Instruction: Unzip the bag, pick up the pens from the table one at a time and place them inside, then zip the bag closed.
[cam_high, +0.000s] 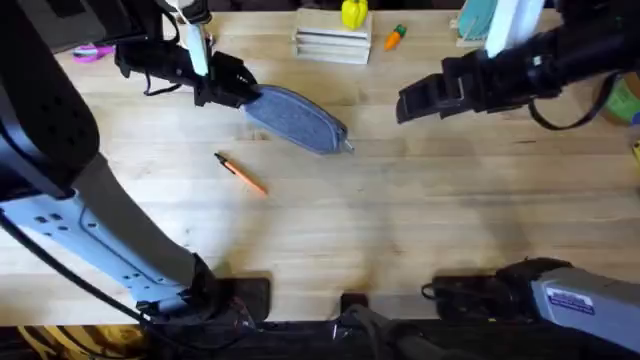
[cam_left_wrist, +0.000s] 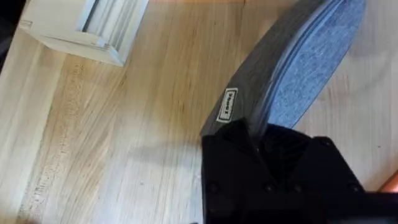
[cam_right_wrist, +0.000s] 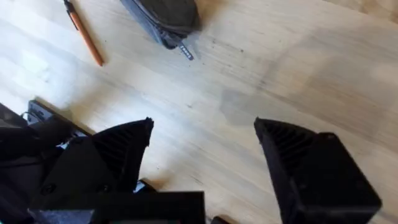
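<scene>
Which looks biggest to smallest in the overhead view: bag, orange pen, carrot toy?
1. bag, clearly the largest
2. orange pen, thin, shorter than the bag
3. carrot toy, smallest; it sits farther back on the table, which may shrink it slightly

Grey-blue bag (cam_high: 296, 120) lies zipped, diagonal, near orange pen (cam_high: 241, 173) on table (cam_high: 420, 220).

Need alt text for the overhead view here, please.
The left gripper clamps one end of the grey-blue bag on the wooden table, while the right gripper hovers open beyond the other end. An orange pen lies in front of the bag.
</scene>
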